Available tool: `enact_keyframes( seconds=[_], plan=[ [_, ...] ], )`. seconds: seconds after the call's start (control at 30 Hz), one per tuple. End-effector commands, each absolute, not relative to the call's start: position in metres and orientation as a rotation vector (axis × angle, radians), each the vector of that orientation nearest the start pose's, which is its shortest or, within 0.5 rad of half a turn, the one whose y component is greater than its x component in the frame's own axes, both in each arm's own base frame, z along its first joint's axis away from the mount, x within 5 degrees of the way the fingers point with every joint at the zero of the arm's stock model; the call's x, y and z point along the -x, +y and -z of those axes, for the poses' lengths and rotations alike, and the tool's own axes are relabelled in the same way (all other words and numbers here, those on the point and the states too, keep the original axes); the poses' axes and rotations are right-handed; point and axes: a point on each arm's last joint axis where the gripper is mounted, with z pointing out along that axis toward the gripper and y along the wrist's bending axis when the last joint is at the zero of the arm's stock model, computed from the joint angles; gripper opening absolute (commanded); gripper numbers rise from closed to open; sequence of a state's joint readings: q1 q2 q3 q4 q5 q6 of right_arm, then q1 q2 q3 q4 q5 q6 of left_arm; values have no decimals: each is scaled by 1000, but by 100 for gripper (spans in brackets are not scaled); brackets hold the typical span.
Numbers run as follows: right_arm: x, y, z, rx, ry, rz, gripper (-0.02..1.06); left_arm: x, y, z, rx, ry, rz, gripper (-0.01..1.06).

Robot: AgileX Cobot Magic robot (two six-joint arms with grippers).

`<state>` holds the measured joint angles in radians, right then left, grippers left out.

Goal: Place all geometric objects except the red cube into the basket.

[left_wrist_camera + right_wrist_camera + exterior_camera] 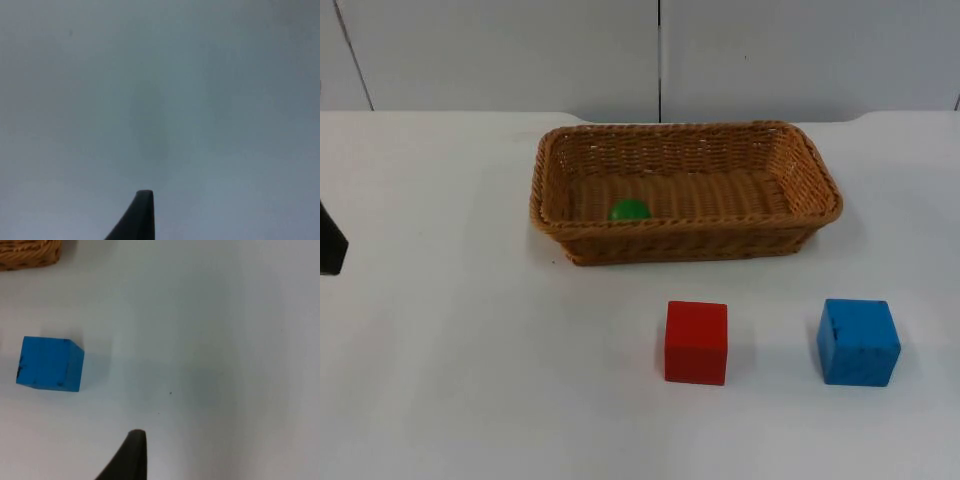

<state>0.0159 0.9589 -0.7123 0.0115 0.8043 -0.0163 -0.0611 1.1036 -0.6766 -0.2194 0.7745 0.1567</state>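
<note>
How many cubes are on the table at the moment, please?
2: the red cube in front of the basket, and the blue cube to its right, both outside it.

The white table [470,380] is being lit evenly and brightly from above. Soft, short shadows are being cast beneath the basket [685,240], red cube [696,342] and blue cube [858,342]. In the left wrist view a dim grey tint and a faint blurred shadow are being recorded.

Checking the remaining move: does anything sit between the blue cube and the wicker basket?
Nothing visible does. The blue cube stands on bare white table before the woven wicker basket; the red cube sits beside it, off that path.
</note>
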Motion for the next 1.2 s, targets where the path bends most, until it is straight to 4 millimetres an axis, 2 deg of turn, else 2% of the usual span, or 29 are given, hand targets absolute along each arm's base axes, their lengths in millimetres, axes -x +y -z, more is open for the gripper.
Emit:
enact_keyframes(
  seconds=[0.0, 0.1, 0.3, 0.43, 0.47, 0.6, 0.63, 0.7, 0.73, 0.8, 0.87, 0.97, 1.03, 1.17],
  plan=[
    [-172, 3, -284, 30, 2536, -13, 105, -185, -25, -253, -118, 2653, 226, 105],
    [-173, 4, -284, 29, 2538, -26, 105, -182, -24, -258, -118, 2623, 224, 105],
    [-177, 17, -281, 186, 2541, -179, 105, -180, -25, -260, -112, 2614, 236, 105],
    [-192, 31, -260, 268, 2648, -275, 105, -180, -25, -260, -112, 2614, 236, 105],
    [-192, 31, -260, 268, 2648, -275, 105, -180, -25, -260, -112, 2614, 236, 105],
    [-213, 68, -240, 511, 2720, -303, 105, -180, -25, -260, -113, 2617, 236, 105],
    [-213, 68, -240, 511, 2720, -303, 105, -180, -25, -260, -113, 2617, 236, 105],
    [-230, 93, -229, 536, 2738, -247, 105, -180, -25, -260, -113, 2617, 236, 105],
    [-233, 98, -227, 548, 2743, -225, 105, -180, -25, -260, -113, 2617, 236, 105],
    [-253, 122, -217, 484, 2745, -154, 105, -180, -25, -260, -113, 2617, 236, 105],
    [-257, 126, -215, 469, 2744, -143, 105, -180, -25, -260, -113, 2617, 236, 105],
    [-277, 151, -195, 364, 2728, -133, 105, -181, -25, -260, -107, 2613, 243, 105],
    [-279, 154, -191, 360, 2728, -132, 105, -181, -25, -260, -107, 2613, 243, 105],
    [-294, 164, -161, 226, 2730, -165, 105, -181, -25, -260, -107, 2613, 243, 105]
  ],
)
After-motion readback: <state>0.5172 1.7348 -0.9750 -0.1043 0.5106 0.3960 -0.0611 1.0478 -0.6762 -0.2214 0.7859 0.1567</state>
